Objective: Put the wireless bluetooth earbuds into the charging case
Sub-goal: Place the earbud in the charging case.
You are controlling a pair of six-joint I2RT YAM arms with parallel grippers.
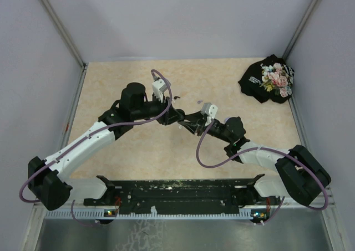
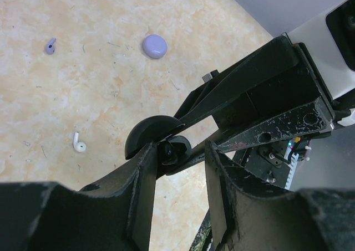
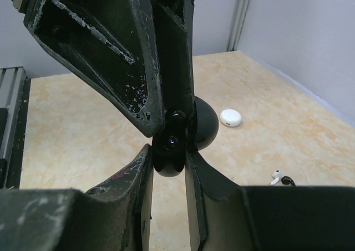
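Observation:
My right gripper (image 3: 169,157) is shut on the open black charging case (image 3: 169,165), holding it above the table with its lid (image 3: 208,123) up behind. A black earbud (image 3: 176,121) sits in the case. My left gripper (image 2: 178,151) is right at the case, jaws apart, with its left fingertip against that black earbud (image 2: 168,151). The two grippers meet at mid-table in the top view, left (image 1: 178,119) and right (image 1: 188,124). A white earbud (image 2: 78,143) and a purple earbud (image 2: 50,45) lie loose on the table.
A lavender round case (image 2: 155,46) and a white round case (image 3: 230,117) lie on the table. Another white earbud (image 3: 275,177) and a black bit (image 3: 286,180) lie behind the grippers. A black floral cloth (image 1: 269,79) sits at the back right corner.

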